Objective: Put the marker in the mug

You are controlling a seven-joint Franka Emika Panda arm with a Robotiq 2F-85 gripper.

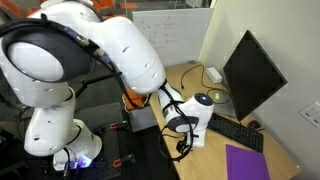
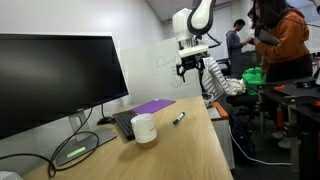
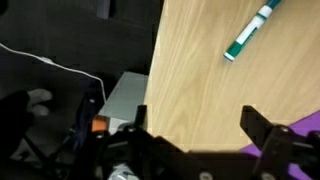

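While the marker (image 2: 179, 118) lies on the desk (image 2: 190, 150) outside the mug (image 2: 144, 128), the end effector (image 3: 197, 125) gapes wide.

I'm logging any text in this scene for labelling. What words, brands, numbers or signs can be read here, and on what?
None can be read.
The whiteboard carries faint writing, too blurred to read.
The marker shows no legible label.
The mug looks plain white on the side shown.
The monitor screen is dark.
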